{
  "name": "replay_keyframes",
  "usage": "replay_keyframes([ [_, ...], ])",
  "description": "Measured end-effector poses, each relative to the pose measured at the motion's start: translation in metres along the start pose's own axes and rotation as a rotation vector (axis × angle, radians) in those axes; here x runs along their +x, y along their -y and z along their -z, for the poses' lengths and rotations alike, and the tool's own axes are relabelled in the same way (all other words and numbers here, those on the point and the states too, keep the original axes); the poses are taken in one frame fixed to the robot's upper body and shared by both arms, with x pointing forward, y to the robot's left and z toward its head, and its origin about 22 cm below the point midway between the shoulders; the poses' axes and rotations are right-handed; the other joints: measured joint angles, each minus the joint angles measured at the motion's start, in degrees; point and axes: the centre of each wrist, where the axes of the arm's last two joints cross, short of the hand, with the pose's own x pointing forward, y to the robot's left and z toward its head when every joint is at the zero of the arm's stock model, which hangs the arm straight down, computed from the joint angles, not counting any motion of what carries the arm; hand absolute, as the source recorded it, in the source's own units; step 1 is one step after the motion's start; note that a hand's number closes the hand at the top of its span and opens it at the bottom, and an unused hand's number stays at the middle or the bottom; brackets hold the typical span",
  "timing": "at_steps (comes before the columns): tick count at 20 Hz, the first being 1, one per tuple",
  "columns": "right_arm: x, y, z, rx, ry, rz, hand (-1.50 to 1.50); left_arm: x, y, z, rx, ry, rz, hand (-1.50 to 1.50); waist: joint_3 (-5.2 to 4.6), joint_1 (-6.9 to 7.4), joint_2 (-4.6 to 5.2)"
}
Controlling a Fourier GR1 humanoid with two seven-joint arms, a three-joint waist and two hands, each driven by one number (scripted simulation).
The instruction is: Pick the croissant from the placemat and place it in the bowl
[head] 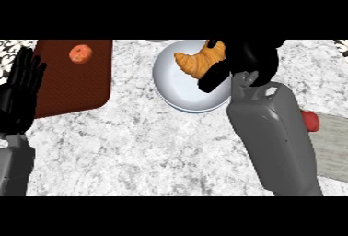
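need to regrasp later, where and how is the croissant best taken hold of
Grip the croissant across its thick middle, coming from above: it curves over the bowl, tapered ends offering less to pinch. The right hand already holds its right end; the left hand rests open.

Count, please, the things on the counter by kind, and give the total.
Food items: 2, the croissant in the right hand and an orange round item
Bowls: 1, the white bowl
Placemats: 1, the grey placemat
Trays: 1, the brown tray
Red objects: 1
Total: at least 6

Right hand [248, 60] hides croissant [198, 62] end and bowl [173, 87] right rim; forearm covers red object [310, 120].
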Motion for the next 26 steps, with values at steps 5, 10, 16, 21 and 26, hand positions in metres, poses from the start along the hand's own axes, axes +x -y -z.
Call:
replay_keyframes([
  [5,-0.013,-0.039,0.026,0.001,-0.119,-0.005,-1.5,0.0,-0.001,-0.002,0.002,-0.003,-0.008,0.0,0.03,0.16,0.06],
  [10,-0.033,-0.07,0.044,0.008,-0.199,0.111,-1.5,0.002,0.008,-0.001,-0.006,0.001,-0.002,0.0,0.07,0.26,0.12],
  [16,-0.04,-0.084,0.05,-0.089,-0.175,0.337,-1.5,0.004,0.005,0.0,-0.007,0.0,-0.009,0.0,0.1,0.6,0.14],
  [21,-0.048,-0.082,0.055,-0.291,-0.14,0.452,-1.5,0.0,-0.001,-0.004,0.005,-0.004,0.003,0.0,0.08,-0.21,-0.06],
  [26,-0.078,-0.067,0.054,-0.445,-0.177,0.527,-1.5,-0.003,-0.007,-0.009,0.024,-0.012,0.005,0.0,0.07,-1.29,-0.4],
])
